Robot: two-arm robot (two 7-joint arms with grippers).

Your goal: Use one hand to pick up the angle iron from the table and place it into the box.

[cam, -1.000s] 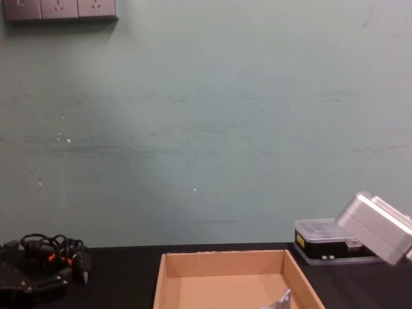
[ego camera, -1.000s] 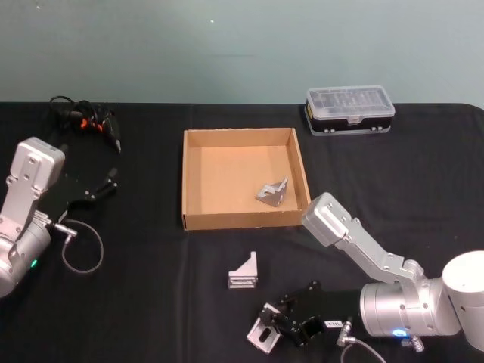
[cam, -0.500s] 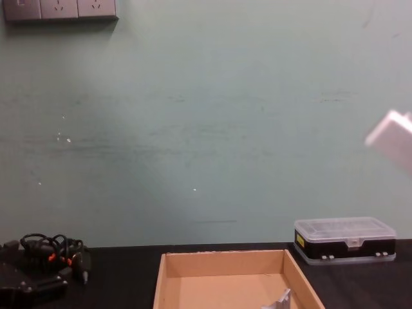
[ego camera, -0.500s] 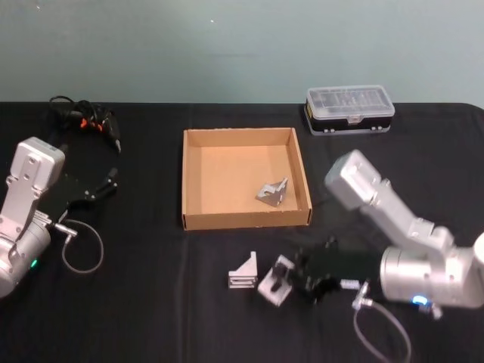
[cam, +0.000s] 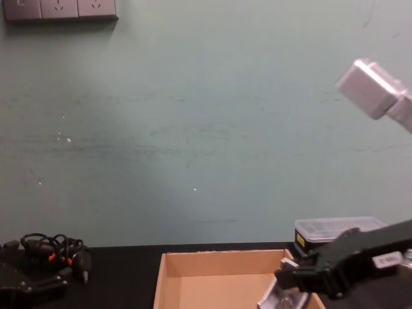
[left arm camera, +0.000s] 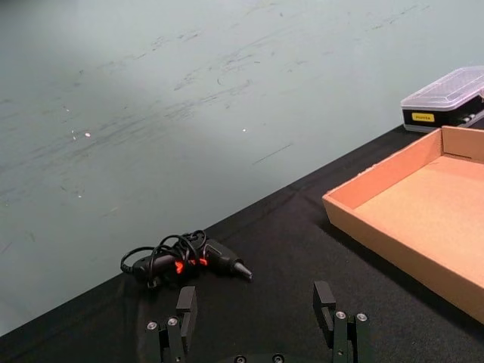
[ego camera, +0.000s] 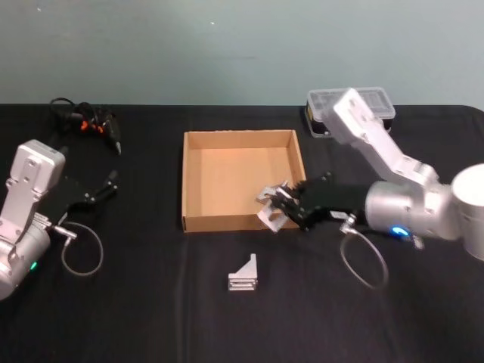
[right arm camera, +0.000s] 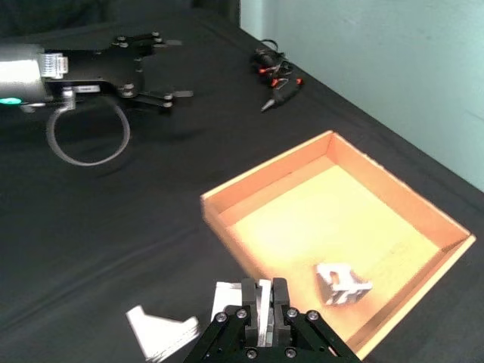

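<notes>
Whereas the right gripper [ego camera: 293,206] was low over the table [ego camera: 151,318] half a second ago, it is now brought to the front right corner of the box [ego camera: 238,137], clenched on an angle iron [ego camera: 271,218] poised over the near wall. The move in over the box, the lowering and the release are judged outstanding. A spare bracket [ego camera: 243,274] is left on the table; the left gripper [ego camera: 108,184] is parked apart, fingers spread.

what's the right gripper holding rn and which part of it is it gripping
The right gripper holds an angle iron, its jaws shut on one flat flange, at the box's near wall. The left gripper is open, holding nothing.
</notes>
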